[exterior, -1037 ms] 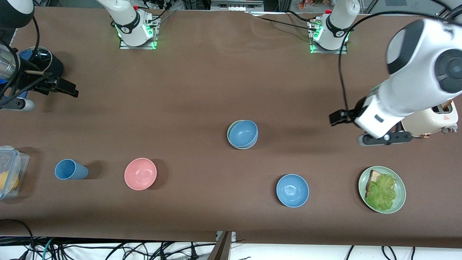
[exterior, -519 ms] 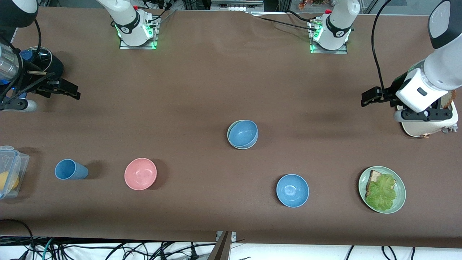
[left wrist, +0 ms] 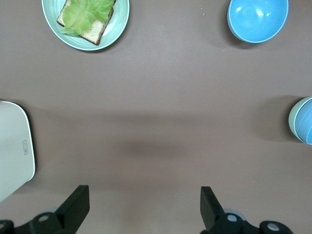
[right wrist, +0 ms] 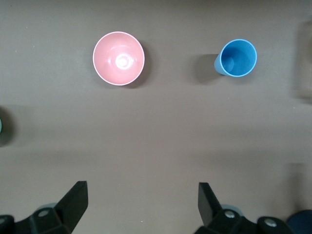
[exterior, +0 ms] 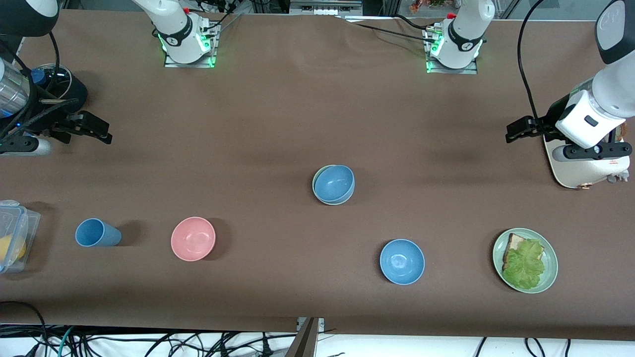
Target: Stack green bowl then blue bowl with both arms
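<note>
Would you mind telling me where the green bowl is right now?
In the front view the green bowl sits mid-table with the blue bowl nested in it, farther from the camera than the pink bowl.

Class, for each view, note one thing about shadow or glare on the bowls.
Front view: the blue bowl, nested in the green bowl, casts a soft shadow; left wrist view: the glossy blue bowl shows small highlights; right wrist view: the pink bowl has a bright central glare.
</note>
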Available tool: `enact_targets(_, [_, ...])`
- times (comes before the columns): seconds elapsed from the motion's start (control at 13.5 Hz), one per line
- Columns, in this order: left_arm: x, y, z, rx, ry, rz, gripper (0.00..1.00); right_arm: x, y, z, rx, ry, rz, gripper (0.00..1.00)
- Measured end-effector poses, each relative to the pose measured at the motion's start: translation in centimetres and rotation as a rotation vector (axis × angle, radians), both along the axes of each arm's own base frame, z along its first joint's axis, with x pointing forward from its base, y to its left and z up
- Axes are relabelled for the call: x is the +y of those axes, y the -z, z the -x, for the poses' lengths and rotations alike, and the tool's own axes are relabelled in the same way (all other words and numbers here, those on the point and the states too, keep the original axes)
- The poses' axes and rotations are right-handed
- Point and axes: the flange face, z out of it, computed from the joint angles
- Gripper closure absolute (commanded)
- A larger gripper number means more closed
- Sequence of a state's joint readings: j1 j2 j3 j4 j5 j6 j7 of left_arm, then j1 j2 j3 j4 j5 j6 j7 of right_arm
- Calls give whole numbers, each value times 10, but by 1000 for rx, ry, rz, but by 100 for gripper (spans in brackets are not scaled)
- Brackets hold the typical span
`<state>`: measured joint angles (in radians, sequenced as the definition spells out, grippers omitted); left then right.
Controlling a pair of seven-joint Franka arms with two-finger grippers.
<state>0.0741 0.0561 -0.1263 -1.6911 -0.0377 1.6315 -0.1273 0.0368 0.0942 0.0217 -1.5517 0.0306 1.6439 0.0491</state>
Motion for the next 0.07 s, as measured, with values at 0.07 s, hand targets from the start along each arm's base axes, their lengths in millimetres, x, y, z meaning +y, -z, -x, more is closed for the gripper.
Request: enact_targets(0.07, [-2, 0, 0, 0, 5, 0, 0, 0, 0, 0, -1, -21, 0, 0])
